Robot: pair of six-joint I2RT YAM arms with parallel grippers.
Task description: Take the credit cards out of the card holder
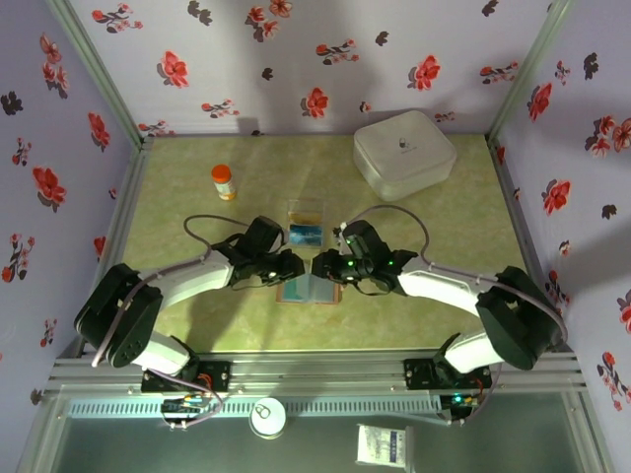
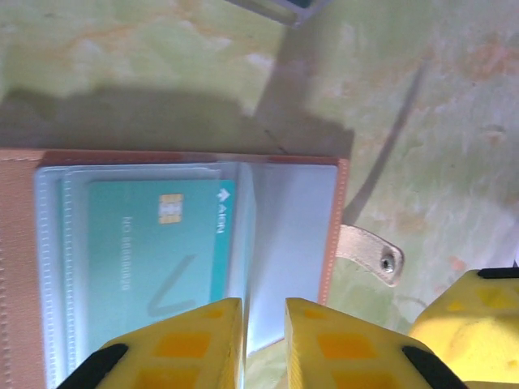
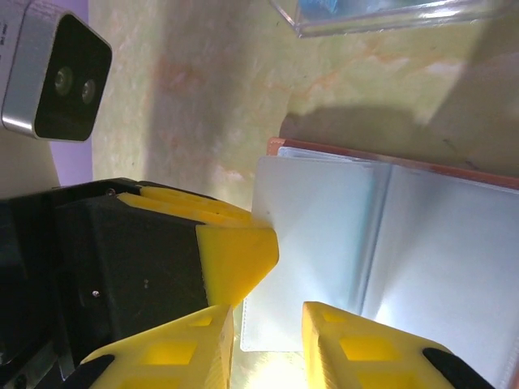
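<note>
The right gripper (image 3: 268, 324), its yellow fingers slightly apart, hovers over the far edge of a brown leather-like card holder (image 3: 438, 267) lying open on a mottled green tabletop (image 3: 203, 97), clear blue-grey plastic sleeves showing. The yellow-fingered left gripper (image 3: 259, 229) touches the sleeve's left edge; a clear plastic tray (image 3: 365, 24) lies beyond.

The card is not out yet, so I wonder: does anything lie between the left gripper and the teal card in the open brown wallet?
Yes. The teal credit card lies inside a clear plastic sleeve of the brown leather-like card holder, so film covers its face. The left gripper sits at the sleeve pages beside the card's edge.
</note>
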